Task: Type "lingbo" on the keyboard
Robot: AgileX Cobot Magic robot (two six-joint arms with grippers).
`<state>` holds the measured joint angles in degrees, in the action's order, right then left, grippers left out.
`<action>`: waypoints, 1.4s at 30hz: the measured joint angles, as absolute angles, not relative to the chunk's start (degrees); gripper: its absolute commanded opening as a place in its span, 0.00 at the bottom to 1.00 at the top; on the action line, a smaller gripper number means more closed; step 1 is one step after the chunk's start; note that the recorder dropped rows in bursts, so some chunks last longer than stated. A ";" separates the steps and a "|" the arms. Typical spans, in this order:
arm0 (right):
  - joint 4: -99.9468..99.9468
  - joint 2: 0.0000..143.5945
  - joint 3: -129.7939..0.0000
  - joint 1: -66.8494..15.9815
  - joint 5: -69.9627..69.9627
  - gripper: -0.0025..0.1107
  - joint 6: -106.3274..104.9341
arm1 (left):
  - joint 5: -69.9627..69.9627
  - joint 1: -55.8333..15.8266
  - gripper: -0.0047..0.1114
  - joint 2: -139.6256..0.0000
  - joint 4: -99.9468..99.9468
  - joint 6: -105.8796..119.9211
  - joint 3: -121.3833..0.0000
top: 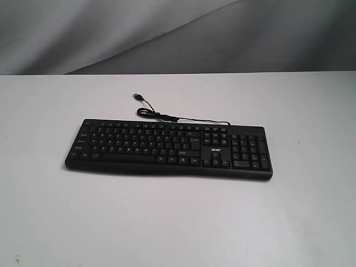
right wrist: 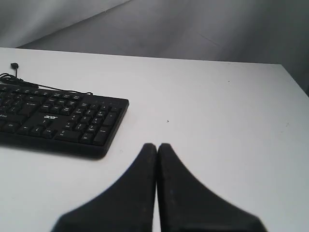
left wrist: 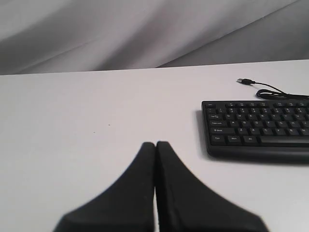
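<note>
The black keyboard (top: 169,148) with a white acer logo lies flat in the middle of the white table, its thin USB cable (top: 161,115) curling away behind it. No arm shows in the exterior view. In the left wrist view my left gripper (left wrist: 155,144) is shut with nothing in it, over bare table short of the keyboard's (left wrist: 257,128) Ctrl end. My right gripper (right wrist: 157,145) is shut and empty too, over bare table off the number-pad corner of the keyboard (right wrist: 63,124).
The white table (top: 178,217) runs wide on every side of the keyboard. A grey cloth backdrop (top: 178,33) hangs behind its far edge. The table's edge (right wrist: 294,79) shows in the right wrist view.
</note>
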<state>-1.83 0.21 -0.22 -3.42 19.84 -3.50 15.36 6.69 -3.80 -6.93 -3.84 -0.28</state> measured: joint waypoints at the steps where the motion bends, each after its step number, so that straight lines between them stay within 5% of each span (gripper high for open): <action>1: -1.83 0.21 -0.22 -3.42 19.84 0.02 -3.50 | 15.36 6.69 0.04 -3.80 -6.93 -3.84 -0.28; 13: -1.66 0.21 -0.22 -3.42 18.43 0.02 -3.62 | 15.36 6.69 0.04 -3.80 -6.93 -3.84 -0.28; 22: -3.18 0.21 -0.22 -3.42 -8.35 0.02 -3.70 | 15.36 6.69 0.04 -3.80 -6.93 -3.84 -0.28; 34: -3.72 0.11 -0.45 -3.42 -25.82 0.02 10.99 | 15.36 6.69 0.04 -3.80 -6.93 -3.84 -0.28; 42: 9.75 17.24 -10.73 -3.42 -27.67 0.02 23.40 | 15.36 6.69 0.04 -3.80 -6.93 -3.84 -0.28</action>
<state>9.75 17.24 -10.73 -3.42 -27.67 23.40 15.36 6.69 -3.80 -6.93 -3.84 -0.28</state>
